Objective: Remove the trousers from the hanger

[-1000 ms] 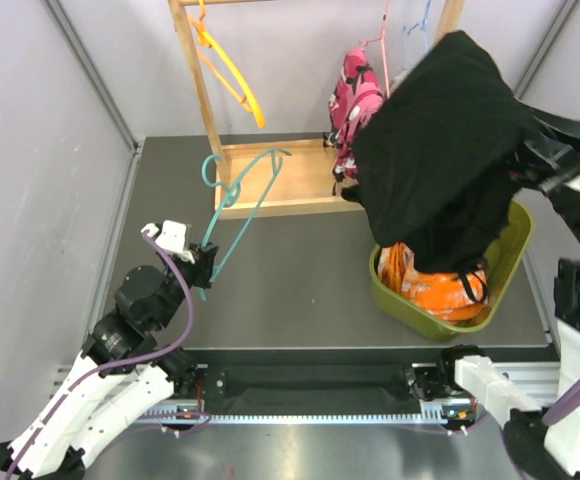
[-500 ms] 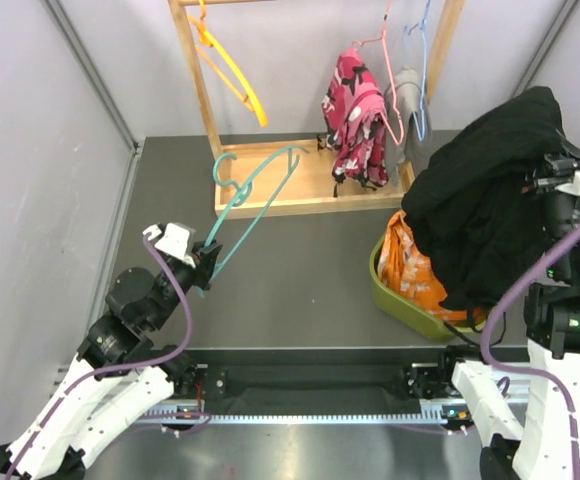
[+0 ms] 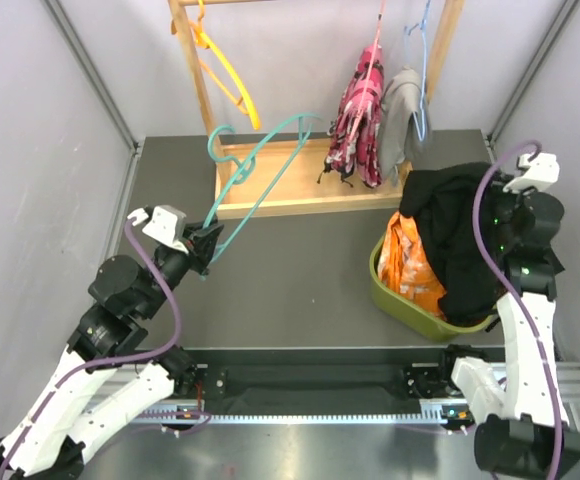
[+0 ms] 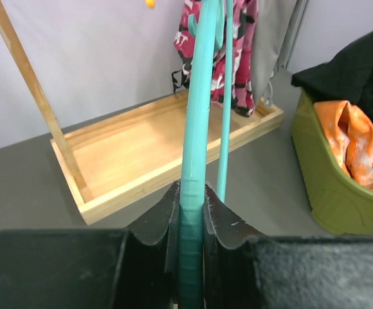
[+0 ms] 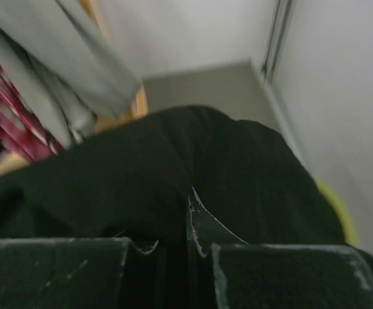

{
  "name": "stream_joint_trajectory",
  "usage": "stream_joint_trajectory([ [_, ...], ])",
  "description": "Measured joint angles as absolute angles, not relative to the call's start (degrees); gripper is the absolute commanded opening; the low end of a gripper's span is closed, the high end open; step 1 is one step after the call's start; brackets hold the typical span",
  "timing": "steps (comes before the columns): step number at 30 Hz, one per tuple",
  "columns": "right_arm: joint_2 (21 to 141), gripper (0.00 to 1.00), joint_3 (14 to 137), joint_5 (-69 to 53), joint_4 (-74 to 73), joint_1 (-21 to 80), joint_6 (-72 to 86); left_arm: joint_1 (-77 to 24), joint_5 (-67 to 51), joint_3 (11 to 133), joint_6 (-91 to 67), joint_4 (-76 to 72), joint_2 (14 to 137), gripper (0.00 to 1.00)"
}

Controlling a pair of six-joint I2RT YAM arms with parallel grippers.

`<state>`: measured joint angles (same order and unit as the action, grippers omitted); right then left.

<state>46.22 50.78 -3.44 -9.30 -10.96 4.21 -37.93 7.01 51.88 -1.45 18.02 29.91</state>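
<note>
My left gripper is shut on a bare teal hanger and holds it up over the wooden rack base. My right gripper is shut on the black trousers, which drape over the green basket. The orange trousers lie in that basket. The pink floral trousers and the light grey trousers hang on hangers on the rack.
An empty orange hanger hangs at the rack's left. The wooden rack posts stand at the back. Grey walls close in on both sides. The basket sits at the table's right near edge.
My right gripper has lowered the black trousers from high above down onto the basket. My left gripper has raised the teal hanger slightly, toward the rack.
</note>
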Motion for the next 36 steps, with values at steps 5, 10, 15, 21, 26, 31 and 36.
stream_joint_trajectory([
  [5,57.3,0.01,49.1,-11.3,-14.4,-15.6,7.2,-37.9,6.9,56.7,-1.6,17.8,33.7,0.0],
  [10,64.2,0.77,48.5,-17.1,-18.8,-19.2,7.5,-37.9,9.3,61.4,-2.0,17.5,39.0,0.0],
  [15,62.5,1.0,48.4,-23.5,-20.9,-21.6,2.9,-37.9,13.5,66.8,-3.2,17.1,45.3,0.0],
  [21,55.5,1.0,48.3,-28.9,-21.7,-21.9,-2.5,-37.9,18.6,77.5,-6.5,17.0,56.1,0.0],
  [26,50.5,1.0,46.7,-31.8,-20.1,-21.9,-3.0,-37.9,23.9,88.3,-11.7,17.8,66.5,0.0],
  [31,49.5,1.0,45.7,-33.2,-18.8,-21.9,-2.8,-37.9,29.3,96.4,-15.1,18.3,74.6,0.0],
  [36,49.1,1.0,45.6,-34.2,-18.6,-21.9,-1.9,-37.6,32.9,103.6,-16.5,18.4,82.3,0.0],
])
